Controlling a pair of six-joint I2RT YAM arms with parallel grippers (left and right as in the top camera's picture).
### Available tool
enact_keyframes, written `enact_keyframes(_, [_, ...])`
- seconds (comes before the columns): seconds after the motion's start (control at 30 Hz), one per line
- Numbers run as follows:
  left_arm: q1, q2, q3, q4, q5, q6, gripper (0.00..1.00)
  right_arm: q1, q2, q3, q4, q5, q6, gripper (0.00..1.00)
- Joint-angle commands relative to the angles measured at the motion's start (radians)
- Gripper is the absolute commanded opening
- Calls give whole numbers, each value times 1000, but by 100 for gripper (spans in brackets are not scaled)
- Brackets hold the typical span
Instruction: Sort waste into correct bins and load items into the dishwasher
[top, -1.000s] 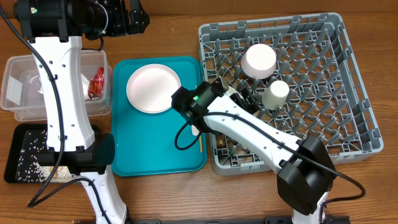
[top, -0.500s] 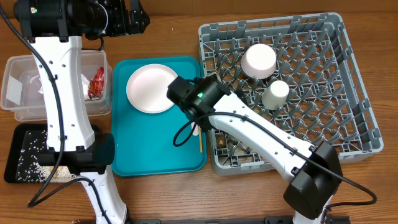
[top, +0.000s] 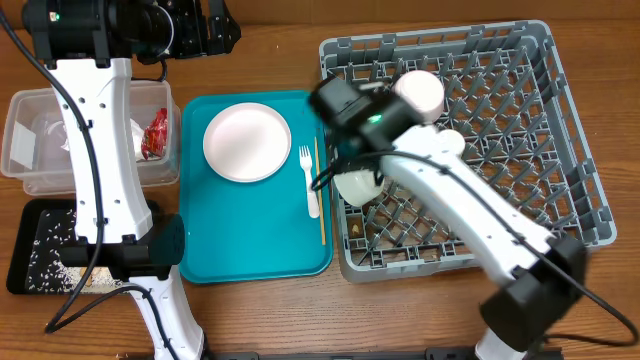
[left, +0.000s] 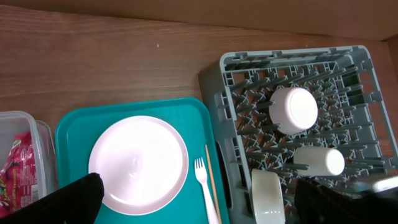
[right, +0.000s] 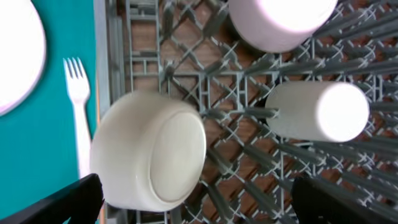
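Note:
My right gripper (right: 196, 202) is open above the grey dish rack (top: 560, 200), its fingers wide either side of a white bowl (right: 149, 158) that stands on its side at the rack's left edge (top: 357, 183). Another white bowl (top: 418, 93) and a white cup (top: 445, 150) sit upside down in the rack. The pink-white plate (top: 247, 141), white fork (top: 309, 180) and wooden stick (top: 320, 190) lie on the teal tray (top: 250, 240). My left gripper (top: 215, 35) is open and empty, high over the table's back.
The clear tub (top: 40, 140) at the left holds the red wrapper (top: 155, 133) and white paper. The black tray (top: 45, 250) in front of it holds rice grains. The left arm's white column (top: 110, 150) passes over the tub.
My right arm swung from the teal tray's right edge up over the rack. The white bowl now stands in the rack's left edge. The fork and stick are uncovered.

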Motion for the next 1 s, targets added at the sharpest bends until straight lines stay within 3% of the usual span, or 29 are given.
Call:
enact_keyframes(0.0, [3, -13, 13, 1, -3, 5, 100, -88, -107, 26, 10, -159, -86, 100])
enact_keyframes(0.23, [3, -13, 13, 1, -3, 5, 100, -271, -145, 26, -19, -392, -145, 100])
enact_keyframes(0.37, [3, -13, 13, 1, -3, 5, 100, -329, -143, 26, -70, -422, -145, 100])
enact_keyframes(0.97, [3, -13, 13, 1, -3, 5, 100, -362, -142, 25, -99, -418, -145, 100])
